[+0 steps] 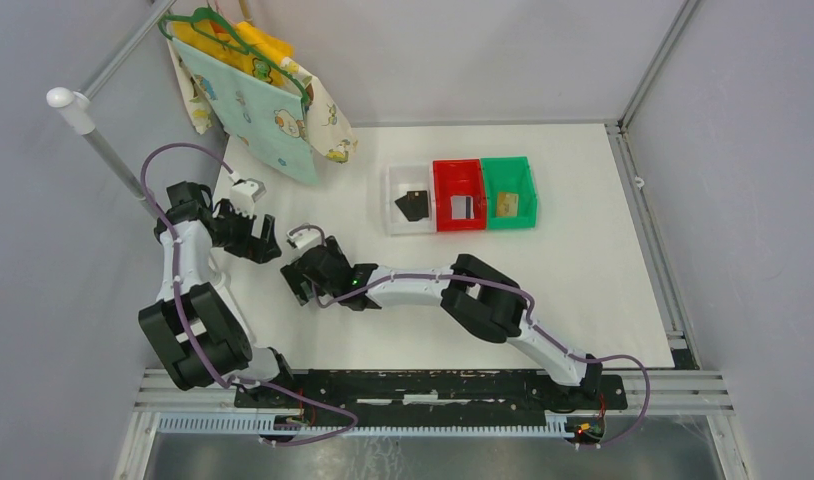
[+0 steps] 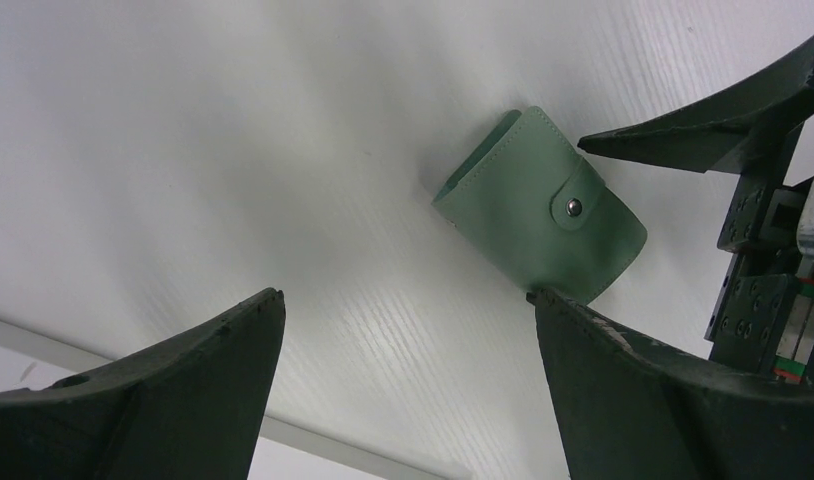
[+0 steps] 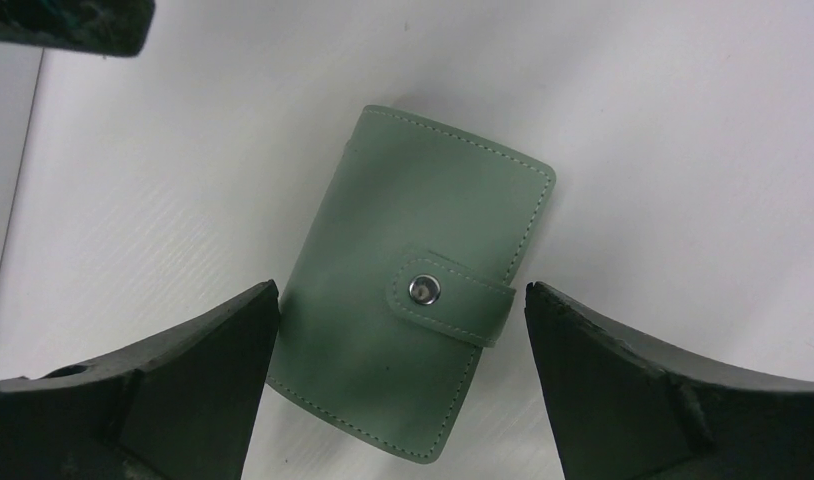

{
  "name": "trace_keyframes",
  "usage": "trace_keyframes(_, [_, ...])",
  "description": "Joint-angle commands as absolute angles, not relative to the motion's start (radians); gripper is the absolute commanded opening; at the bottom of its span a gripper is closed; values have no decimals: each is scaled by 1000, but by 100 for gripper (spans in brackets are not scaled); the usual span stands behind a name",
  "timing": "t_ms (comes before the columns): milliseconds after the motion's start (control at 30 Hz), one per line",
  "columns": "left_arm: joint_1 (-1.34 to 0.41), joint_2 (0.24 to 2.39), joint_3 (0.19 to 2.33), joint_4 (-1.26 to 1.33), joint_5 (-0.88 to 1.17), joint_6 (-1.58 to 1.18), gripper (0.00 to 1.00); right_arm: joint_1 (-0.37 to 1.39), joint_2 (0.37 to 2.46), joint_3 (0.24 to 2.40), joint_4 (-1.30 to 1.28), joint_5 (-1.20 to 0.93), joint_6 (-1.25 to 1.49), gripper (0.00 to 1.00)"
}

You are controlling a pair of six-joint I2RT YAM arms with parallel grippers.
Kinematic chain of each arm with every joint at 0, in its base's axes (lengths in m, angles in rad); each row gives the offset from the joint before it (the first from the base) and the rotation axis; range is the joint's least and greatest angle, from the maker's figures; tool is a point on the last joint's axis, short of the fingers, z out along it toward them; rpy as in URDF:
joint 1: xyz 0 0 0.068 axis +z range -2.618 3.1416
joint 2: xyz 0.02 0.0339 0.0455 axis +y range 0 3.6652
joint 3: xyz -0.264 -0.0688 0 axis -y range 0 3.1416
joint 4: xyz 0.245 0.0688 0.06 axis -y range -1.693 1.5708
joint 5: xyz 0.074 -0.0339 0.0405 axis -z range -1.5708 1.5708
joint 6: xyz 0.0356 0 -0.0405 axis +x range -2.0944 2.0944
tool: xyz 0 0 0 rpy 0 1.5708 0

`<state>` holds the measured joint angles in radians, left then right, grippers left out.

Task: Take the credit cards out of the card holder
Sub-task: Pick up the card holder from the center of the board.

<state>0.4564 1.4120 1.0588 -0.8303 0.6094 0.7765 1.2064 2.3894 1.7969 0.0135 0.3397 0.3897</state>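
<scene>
The card holder is a green wallet lying flat on the white table, closed, with its snap strap fastened. No credit cards show at the holder. My right gripper hangs open just above it, one finger on each side of its lower half and neither touching. My left gripper is open over bare table; the card holder lies beyond its right fingertip. In the top view the right gripper covers the holder, and the left gripper is close on its left.
Three small bins stand at the back centre. The white bin holds a small black object, the red bin a grey card, the green bin a tan card. Printed cloths on hangers hang at the back left beside a white pole.
</scene>
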Motion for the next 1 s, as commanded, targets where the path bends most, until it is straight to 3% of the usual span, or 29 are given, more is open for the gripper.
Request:
trace_keyframes(0, [458, 1374, 1071, -800, 609, 755, 100, 1215, 2431, 1815, 14, 395, 401, 98])
trace_keyframes(233, [457, 1385, 1088, -807, 631, 729, 100, 1213, 2416, 1790, 2, 333, 347, 95])
trace_keyframes(433, [456, 1375, 1077, -814, 648, 743, 100, 1157, 2256, 1599, 20, 340, 409, 54])
trace_keyframes(633, [434, 1335, 1066, -852, 676, 761, 100, 1132, 2042, 1321, 140, 344, 426, 34])
trace_keyframes(967, [159, 1290, 1034, -856, 660, 654, 100, 1084, 1682, 853, 314, 380, 504, 33])
